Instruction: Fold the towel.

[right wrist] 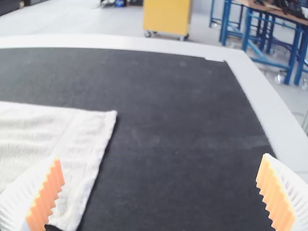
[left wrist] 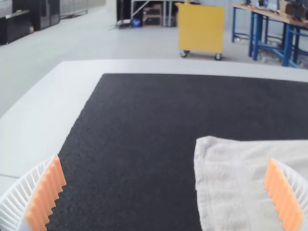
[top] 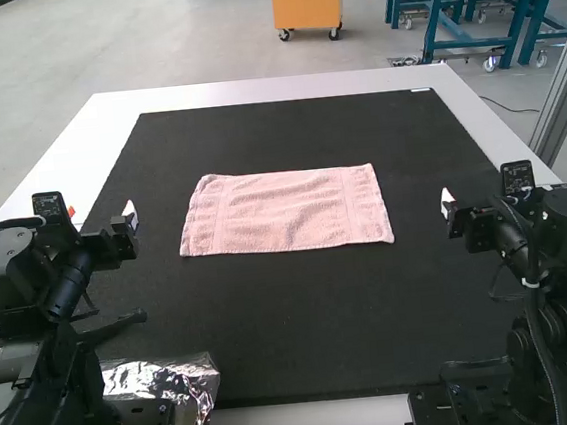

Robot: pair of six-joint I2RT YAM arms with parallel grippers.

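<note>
ok so the pink terry towel (top: pixel 286 212) is lying flat on the black mat (top: pixel 305 336), out between the two grippers, apart from both. its long axis runs crosswise, from the left gripper's (top: pixel 101 214) side over to the right gripper's (top: pixel 495 194) side, so the short ends face the grippers and the long edges run pretty much level across the high view. the short end nearer the left gripper slants outward as it comes toward the arms, and the other one does that too, just less. there's a narrow band near each short end, running along the short way.

left gripper is wide open, orange pads (left wrist: pixel 46 195) spread well apart with nothing between them. right one's the same deal, white ribbed fingers (right wrist: pixel 24 197) wide apart and holding nothing.

white table (top: pixel 272 89) edge shows past the mat, on the far side of both grippers. there's also some crinkly silver foil (top: pixel 201 379) on the near side of the left gripper, by that arm's base.
</note>
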